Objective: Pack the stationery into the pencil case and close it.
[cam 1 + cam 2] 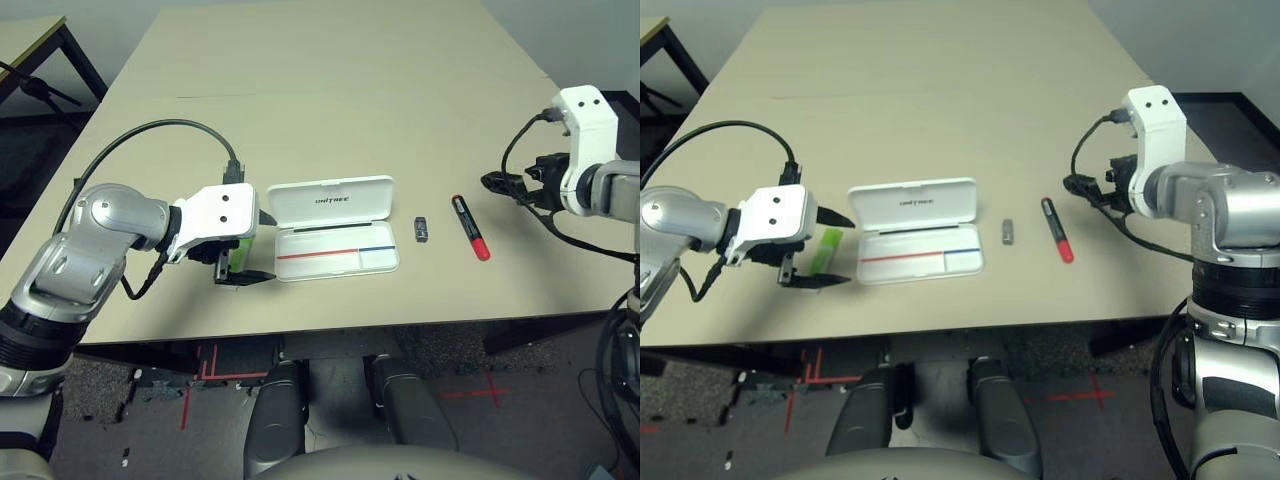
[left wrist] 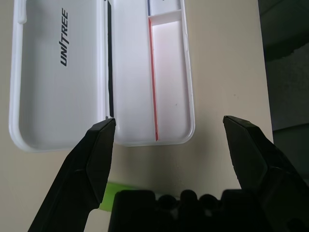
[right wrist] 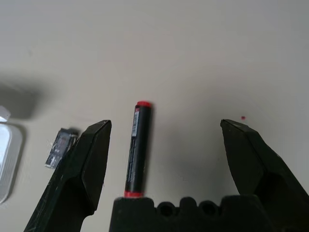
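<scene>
Under our left gripper (image 1: 827,248), its fingers spread apart, the highlighter (image 1: 826,246) is half hidden; the case (image 1: 333,226) lies at three o'clock.

On the table (image 1: 330,110), the pencil case (image 1: 333,228) lies open, its lid (image 1: 330,201) folded back on the far side of the tray, just off the tips of the left gripper (image 1: 830,250), which points at its left end with jaws spread wide. The highlighter (image 1: 826,247) lies on the table between those fingers and partly under the hand, beside the case's left end. Right of the case lies the small clip-like piece (image 1: 422,230), then the marker (image 1: 470,227) further right, apart from each other. The right gripper (image 3: 166,145) hangs spread above the table, with the marker lying between its fingers in the right wrist view and the clip just outside one finger, on the case's side.
</scene>
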{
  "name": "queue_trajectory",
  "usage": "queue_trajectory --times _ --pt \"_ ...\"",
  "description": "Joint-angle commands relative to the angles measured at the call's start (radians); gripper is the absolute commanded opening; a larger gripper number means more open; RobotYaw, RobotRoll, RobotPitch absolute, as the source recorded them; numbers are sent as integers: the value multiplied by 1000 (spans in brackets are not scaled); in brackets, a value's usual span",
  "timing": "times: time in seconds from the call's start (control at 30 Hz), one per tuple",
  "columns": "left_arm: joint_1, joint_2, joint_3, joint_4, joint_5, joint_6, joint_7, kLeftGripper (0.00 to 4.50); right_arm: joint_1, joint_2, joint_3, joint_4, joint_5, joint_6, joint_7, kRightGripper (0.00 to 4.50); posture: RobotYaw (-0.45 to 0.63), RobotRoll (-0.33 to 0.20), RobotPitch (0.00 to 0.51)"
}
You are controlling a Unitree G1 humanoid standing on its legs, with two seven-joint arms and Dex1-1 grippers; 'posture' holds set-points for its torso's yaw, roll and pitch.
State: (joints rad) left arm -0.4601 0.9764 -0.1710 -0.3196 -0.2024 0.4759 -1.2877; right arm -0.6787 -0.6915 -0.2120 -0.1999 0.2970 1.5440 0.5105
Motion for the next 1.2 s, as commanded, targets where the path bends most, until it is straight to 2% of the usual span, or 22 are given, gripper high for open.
queue_trajectory --times 0.03,0.27,0.63,0.97,1.1,1.2 --pt "-13 -11 -19 4 4 -11 4 4486 50 25 -16 -27 21 66 -22 4500 -89 0 164" --pt "-10 -11 -20 -7 9 -12 10 4486 126 70 29 31 15 -1 -65 4500 -72 0 162" --pt "13 4 -9 -63 0 25 35 4486 117 110 110 234 -14 -191 -95 4500 -27 0 158" --pt "21 15 7 -101 -21 65 42 4486 111 134 126 290 -9 -226 -95 4500 -8 0 156" --pt "21 21 6 -102 -24 66 41 4500 112 114 130 268 -3 -214 -82 3585 -8 0 159" --pt "13 20 0 -94 -23 62 37 4500 105 83 131 267 -4 -222 -67 2448 -16 0 159"
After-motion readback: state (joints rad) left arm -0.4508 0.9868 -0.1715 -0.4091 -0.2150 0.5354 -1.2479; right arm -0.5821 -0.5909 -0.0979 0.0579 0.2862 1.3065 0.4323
